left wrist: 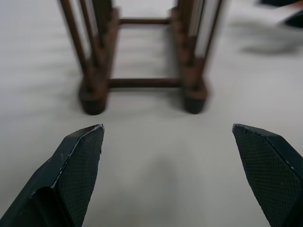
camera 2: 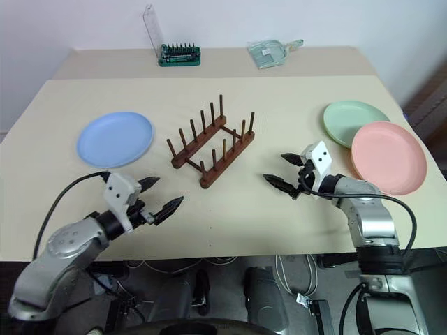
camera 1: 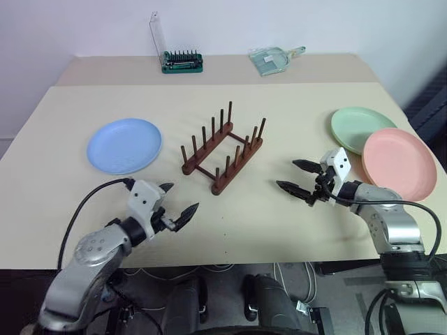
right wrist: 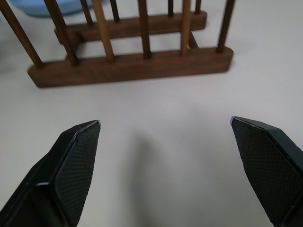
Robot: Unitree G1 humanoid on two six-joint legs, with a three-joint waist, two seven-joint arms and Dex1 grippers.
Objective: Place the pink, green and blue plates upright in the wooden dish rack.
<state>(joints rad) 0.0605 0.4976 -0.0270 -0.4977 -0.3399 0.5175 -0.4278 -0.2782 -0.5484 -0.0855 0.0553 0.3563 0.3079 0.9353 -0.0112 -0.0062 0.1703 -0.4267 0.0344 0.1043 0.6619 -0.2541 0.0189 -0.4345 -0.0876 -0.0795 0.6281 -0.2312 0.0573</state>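
Looking down, I see nothing racked yet: the dark wooden pegged dish rack stands bare at table centre, round light-blue plate at nine o'clock, mint-green plate and salmon-pink plate touching at three, both jaws released, empty.

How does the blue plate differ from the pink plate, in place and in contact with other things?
The blue plate lies alone on the robot's left of the rack; the pink plate lies on the right. The blue plate touches no other plate; the pink plate overlaps the green plate. Both lie flat on the table, round, shallow, similar in size, not yet racked.
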